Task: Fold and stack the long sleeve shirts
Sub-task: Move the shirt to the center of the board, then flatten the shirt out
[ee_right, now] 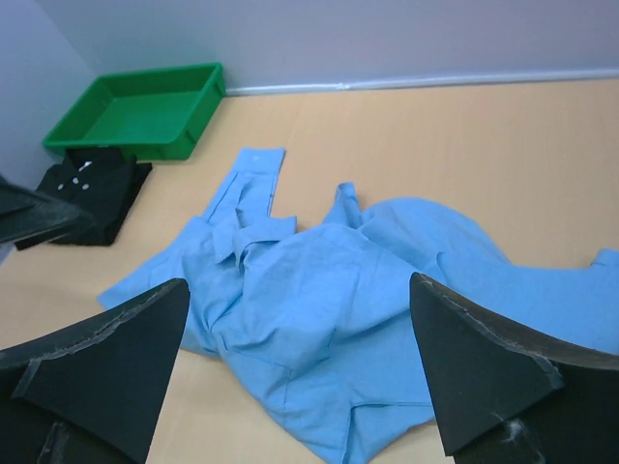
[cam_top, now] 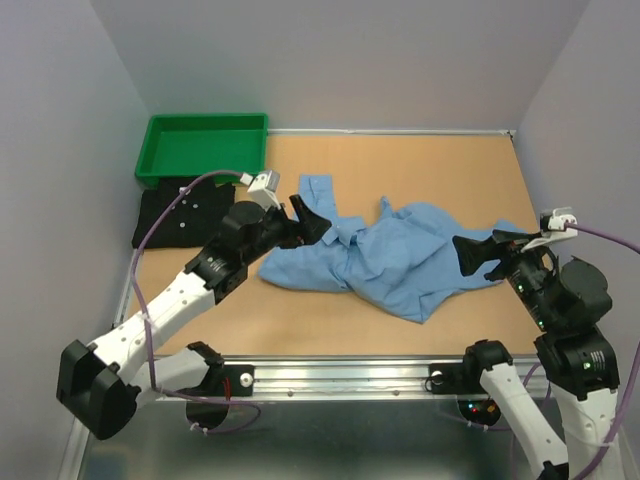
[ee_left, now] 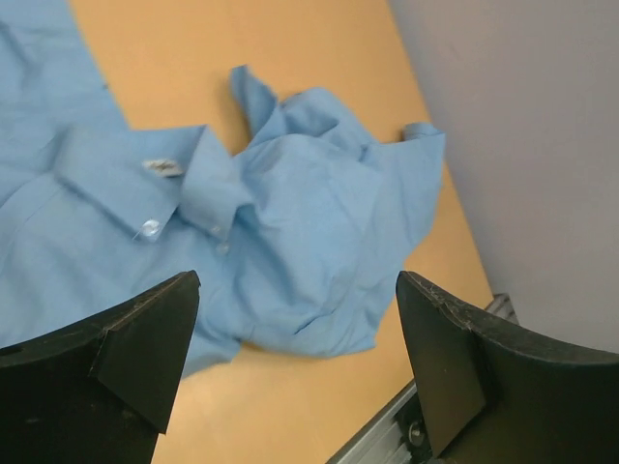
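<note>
Light blue shirt [cam_top: 400, 260] lies crumpled, unfolded; left pincer [cam_top: 316, 219] and right pincer [cam_top: 481, 247] gape empty.

A plain light-blue shirt [cam_top: 400, 260] is seen, white-buttoned at the collar; a black shirt [cam_top: 172, 215] is picked out with small white dots; the tray [cam_top: 200, 150] is coloured bright green; the table [cam_top: 430, 165] is finished in flat tan.

Flat tan wood-look tabletop [cam_top: 420, 160]. Lying crumpled across the middle and right: light blue collared button-front cloth shirt [cam_top: 400, 255], collar toward the left, one sleeve stretched toward the far side. At the far left corner: green rectangular plastic tray [cam_top: 205, 120]. Just beside its near rim, at the left edge: black cloth shirt with small white buttons [cam_top: 175, 212], folded flat into a rectangle.
</note>
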### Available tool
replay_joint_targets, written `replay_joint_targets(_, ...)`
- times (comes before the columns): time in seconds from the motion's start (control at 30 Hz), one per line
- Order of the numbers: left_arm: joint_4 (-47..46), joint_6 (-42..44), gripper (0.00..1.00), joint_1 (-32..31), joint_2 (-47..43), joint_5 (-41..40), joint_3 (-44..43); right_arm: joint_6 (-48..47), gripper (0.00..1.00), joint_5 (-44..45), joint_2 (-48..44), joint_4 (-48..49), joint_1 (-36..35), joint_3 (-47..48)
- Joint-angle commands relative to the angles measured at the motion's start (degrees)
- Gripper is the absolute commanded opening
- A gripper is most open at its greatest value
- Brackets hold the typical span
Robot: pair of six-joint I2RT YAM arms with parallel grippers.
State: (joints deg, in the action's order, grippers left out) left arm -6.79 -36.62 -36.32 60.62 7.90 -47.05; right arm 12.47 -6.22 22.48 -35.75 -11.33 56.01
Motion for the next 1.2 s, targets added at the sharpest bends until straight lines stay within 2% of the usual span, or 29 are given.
replay_joint_targets(0.0, 3.6, -2.2, 0.94, 0.0, -7.1, -7.5, 1.3, 2.8, 1.0, 0.7, 3.7, -0.7, -0.3, 1.4)
replay_joint_targets(0.13, 6.7, 1.0, 0.94, 0.0, -4.3, -10.4, -0.1, 4.9, 1.0, 0.9, 9.8, -0.8, -0.3, -0.2)
replay_joint_targets(0.3, 14.2, 7.3, 0.94, 0.1, 6.8, -11.9, -5.3, 6.4, 1.0, -1.3, 24.6, -1.0, -0.3, 0.0)
replay_joint_targets(0.5, 17.2, 13.1, 0.94, 1.2, 16.1, -14.0, -8.3, 0.7, 0.9, -8.3, 41.2, 0.2, -0.4, 3.5)
replay_joint_targets(0.6, 15.7, 13.9, 0.94, 2.0, 18.5, -12.5, -7.6, -2.7, 0.86, -11.7, 44.7, 2.1, -0.8, 5.5)
replay_joint_targets(0.7, 13.6, 14.6, 0.94, 3.8, 19.7, -10.8, -5.9, -5.7, 0.84, -11.7, 48.6, 3.8, -3.0, 7.5)
replay_joint_targets(0.93, 10.0, 15.0, 0.91, 6.9, 20.7, -6.5, 0.5, -10.2, 0.83, -6.7, 60.5, 4.9, -15.5, 16.2)
replay_joint_targets(1.17, 8.6, 13.6, 0.89, 8.6, 22.4, -6.1, 3.5, -12.0, 0.82, -2.6, 73.3, 6.1, -20.7, 23.4)
